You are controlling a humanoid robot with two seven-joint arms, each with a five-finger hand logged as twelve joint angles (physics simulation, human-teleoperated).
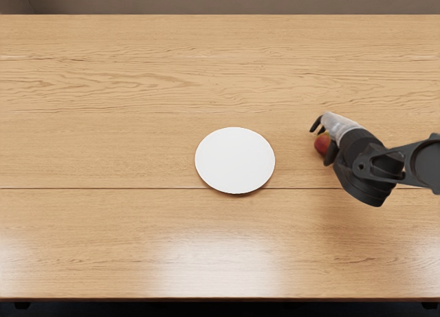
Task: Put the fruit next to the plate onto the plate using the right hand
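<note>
Head cam view, looking down at a slant on a light wood bench (124,90). The grain runs L to R, w/ a few long plank seams across the width. A soft glare lies on the near part of the wood. A dim grey-brown strip shows beyond the far edge.

Approx. mid-bench sits a round white plate (234,160), flat, plain, nothing on it. Its near rim just reaches one of the plank seams.

The right arm (412,164) comes in from the R edge of the pic, dark grey to black, w/ a bulky rounded wrist section. At its end the right hand (335,133), pale grey on top w/ dark tips, points toward the plate and sits low over the bench.

The fruit (321,145) is small and red, maybe w/ a bit of yellow. It is on the bench to the R of the plate, apart from the plate's rim, not on it. Only a small part shows, as the hand covers most of it from above and from the R. Hand and fruit look to be touching or v. close. Can't tell whether the hand is closed on the fruit or only over it, as the view is too small and the fruit too hidden.
</note>
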